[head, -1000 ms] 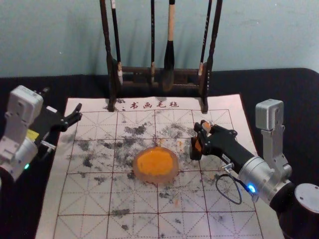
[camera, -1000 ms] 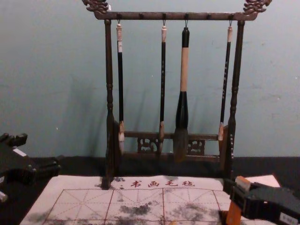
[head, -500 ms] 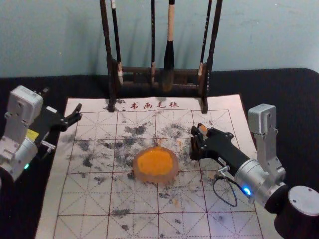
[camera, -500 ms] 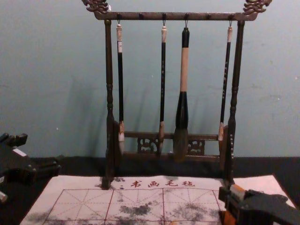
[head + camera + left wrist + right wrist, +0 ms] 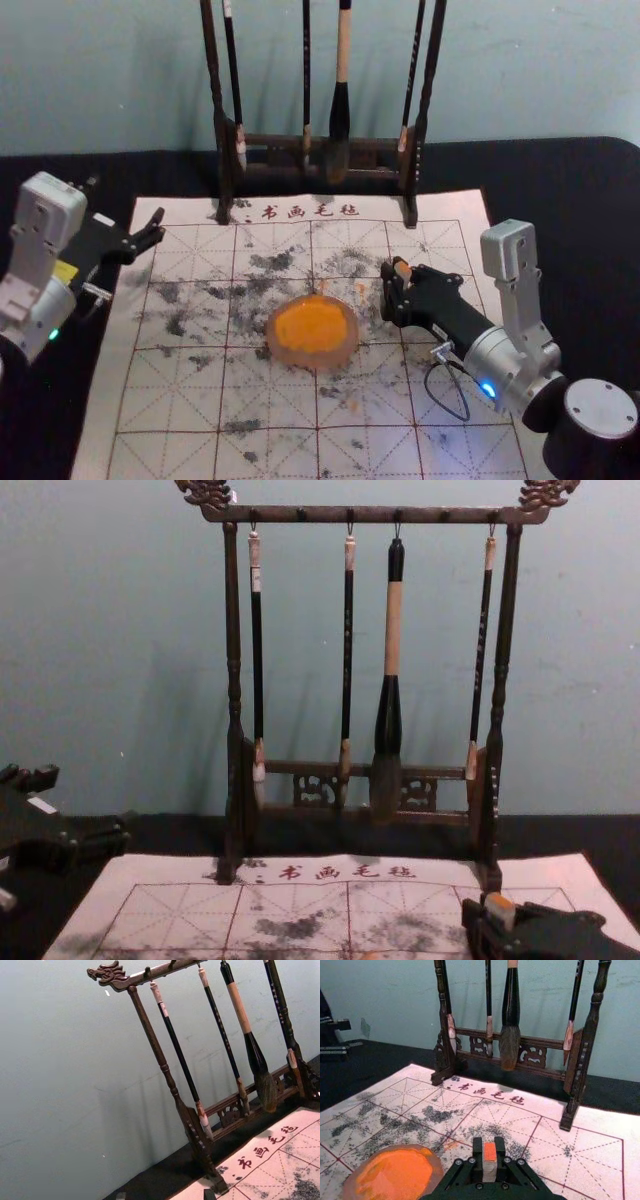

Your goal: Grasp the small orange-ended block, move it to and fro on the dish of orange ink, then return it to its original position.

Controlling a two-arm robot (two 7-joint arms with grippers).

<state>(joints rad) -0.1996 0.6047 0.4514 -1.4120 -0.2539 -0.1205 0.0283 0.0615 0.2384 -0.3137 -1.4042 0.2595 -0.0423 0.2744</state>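
My right gripper (image 5: 393, 288) is over the mat to the right of the dish (image 5: 345, 354) of orange ink (image 5: 310, 325). Its fingers are closed on the small block (image 5: 402, 270), whose orange end points up between them. The right wrist view shows that block (image 5: 489, 1159) upright in the right gripper (image 5: 489, 1150), apart from the ink dish (image 5: 436, 1166). Whether the block's lower end touches the mat is hidden. At the mat's far left edge, my left gripper (image 5: 125, 205) is parked with its fingers spread and nothing between them.
A dark wooden rack (image 5: 270, 141) with several hanging brushes stands behind, its feet on the far edge of the ink-stained mat (image 5: 170, 410). A black cloth (image 5: 590, 220) lies around the mat.
With the block in its fingers, my right gripper has moved slightly left and toward the robot, and sits lower in the chest view. My left arm has stayed still.
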